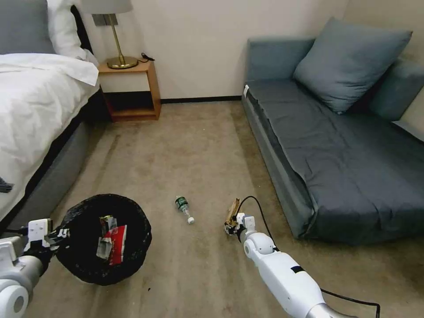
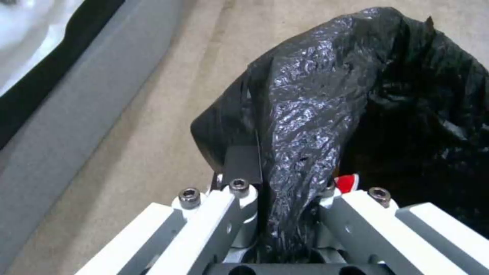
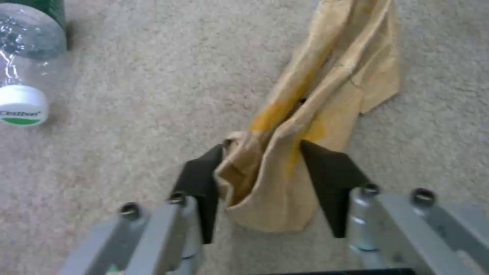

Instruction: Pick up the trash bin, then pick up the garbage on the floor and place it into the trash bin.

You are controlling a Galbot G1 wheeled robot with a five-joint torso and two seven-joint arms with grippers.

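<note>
**Closing on a crumpled paper bag on the carpet**

Closing on the small brown paper bag [image 3: 300,152], the right gripper [image 1: 230,225] has its two dark wedge-shaped pads on either side of the bag's creased, folded lower end, while the rest of the soft tan paper trails away from the fingers over the nubby beige carpet [image 1: 198,145]. Just off to the gripper's left side lies the clear plastic bottle [image 1: 184,208], smooth and round, with a green label and a white cap. Farther to that side, the left gripper [image 1: 55,236] is clamped on the rim of the trash bin [image 1: 106,238], its fingers closed over the wrinkly, glossy black liner [image 2: 316,114]. Inside the round bin sit a red-and-white packet [image 1: 115,245] and another crumpled wrapper.
</note>
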